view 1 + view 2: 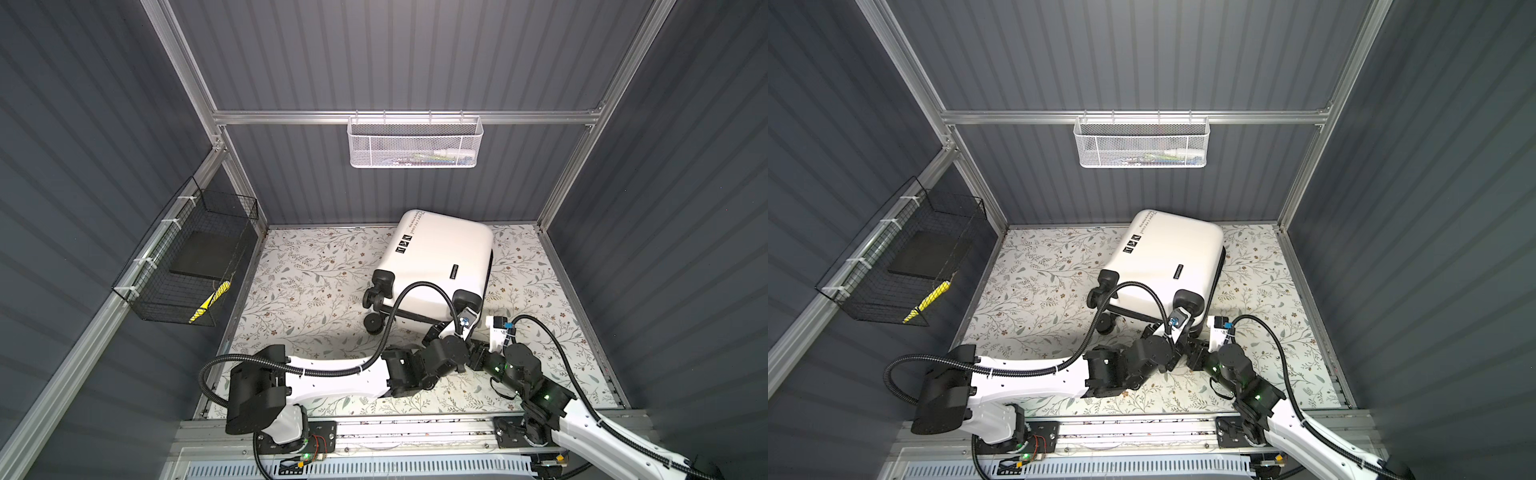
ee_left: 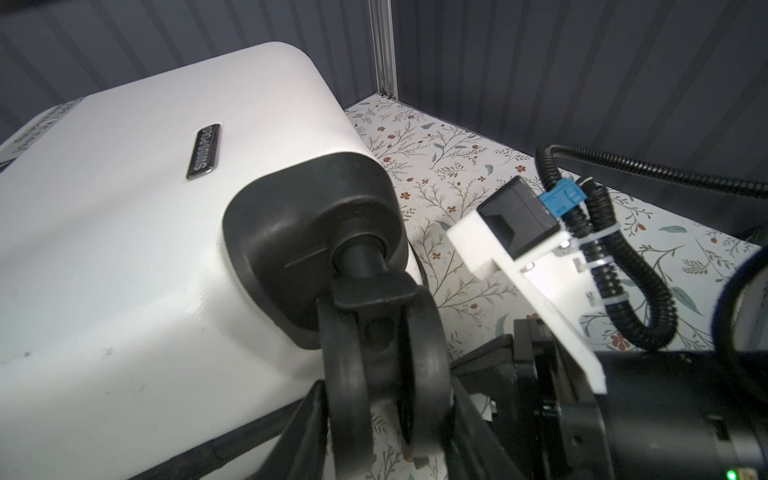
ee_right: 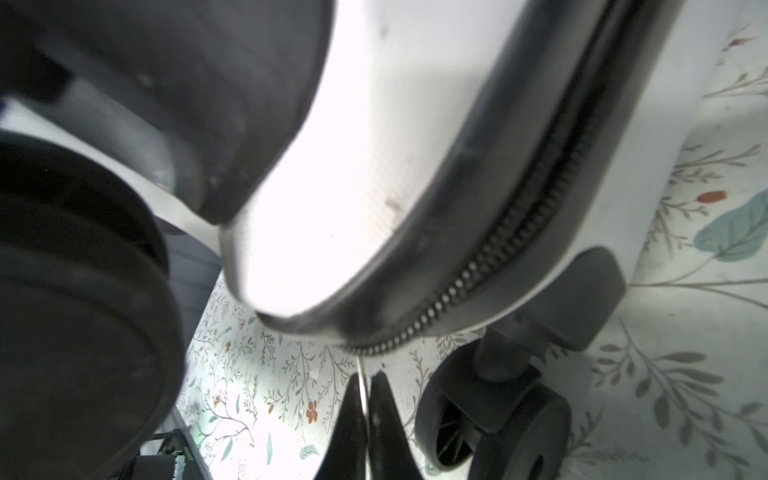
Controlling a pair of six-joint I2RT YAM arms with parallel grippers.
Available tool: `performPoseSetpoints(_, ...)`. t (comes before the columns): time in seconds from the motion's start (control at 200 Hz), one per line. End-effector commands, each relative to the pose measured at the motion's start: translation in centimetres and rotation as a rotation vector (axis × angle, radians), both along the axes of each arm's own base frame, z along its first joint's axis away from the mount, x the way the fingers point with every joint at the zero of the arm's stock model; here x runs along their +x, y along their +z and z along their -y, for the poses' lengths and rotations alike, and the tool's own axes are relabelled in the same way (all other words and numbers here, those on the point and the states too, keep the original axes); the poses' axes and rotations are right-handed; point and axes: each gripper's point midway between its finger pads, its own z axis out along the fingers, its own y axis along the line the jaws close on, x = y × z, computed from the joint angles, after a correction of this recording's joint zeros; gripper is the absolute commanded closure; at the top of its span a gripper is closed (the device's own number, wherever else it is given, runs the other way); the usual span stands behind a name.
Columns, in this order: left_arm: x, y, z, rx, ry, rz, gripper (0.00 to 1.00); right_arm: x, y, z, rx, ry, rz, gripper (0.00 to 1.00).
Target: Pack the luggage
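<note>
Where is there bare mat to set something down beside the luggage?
Widest bare mat: between the luggage and the black wire basket. A narrower strip lies between luggage and right frame rail. Crowded at its near end: left gripper clamps a wheel, right gripper pinches the zipper pull.

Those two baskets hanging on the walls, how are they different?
The white mesh basket hangs on the back rail, the black wire basket on the side rail. The white mesh basket is fine mesh, the black wire basket an open grid. Both hang above the floor.
</note>
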Motion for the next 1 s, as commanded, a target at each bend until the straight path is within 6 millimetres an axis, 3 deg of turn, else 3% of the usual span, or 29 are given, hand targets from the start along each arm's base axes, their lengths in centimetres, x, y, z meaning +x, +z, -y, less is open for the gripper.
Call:
performPoseSetpoints(0.0, -0.9, 9.2, 1.1, -0.238, -0.044, 0.067, 1.00, 1.6, -1.2, 3.6, -0.104, -0.204, -0.017, 1.00)
performPoseSetpoints(0.115, -0.8, 9.1, 0.6, -0.233, -0.031, 0.064, 1.00, 1.4, -1.7, 5.5, -0.072, -0.266, -0.027, 1.00)
performPoseSetpoints(0.32, -0.7, 8.6, 0.5, -0.227, -0.022, 0.063, 1.00, 1.1, -1.3, 4.7, -0.083, -0.211, -0.054, 1.00)
performPoseSetpoints(0.365, -0.7, 8.5, 0.6, -0.223, -0.021, 0.059, 1.00, 1.1, -1.2, 4.4, -0.082, -0.194, -0.063, 0.88)
performPoseSetpoints(0.47, -0.7, 8.3, 0.7, -0.211, -0.021, 0.054, 1.00, 1.0, -1.0, 4.1, -0.090, -0.176, -0.083, 0.79)
performPoseSetpoints(0.67, -0.3, 8.5, -0.1, -0.202, 0.002, 0.055, 0.47, 0.5, -1.6, 5.3, -0.137, -0.215, -0.142, 0.72)
performPoseSetpoints(0.86, 0.8, 9.4, -1.7, -0.207, 0.032, 0.049, 0.14, 0.6, -1.9, 8.1, -0.201, -0.311, -0.204, 0.68)
performPoseSetpoints(0.89, 1.1, 9.5, -2.0, -0.208, 0.038, 0.045, 0.01, 0.8, -1.7, 8.7, -0.211, -0.328, -0.210, 0.66)
performPoseSetpoints(0.991, 2.2, 9.9, -3.1, -0.207, 0.049, 0.020, 0.00, 1.9, -0.8, 10.6, -0.211, -0.379, -0.238, 0.58)
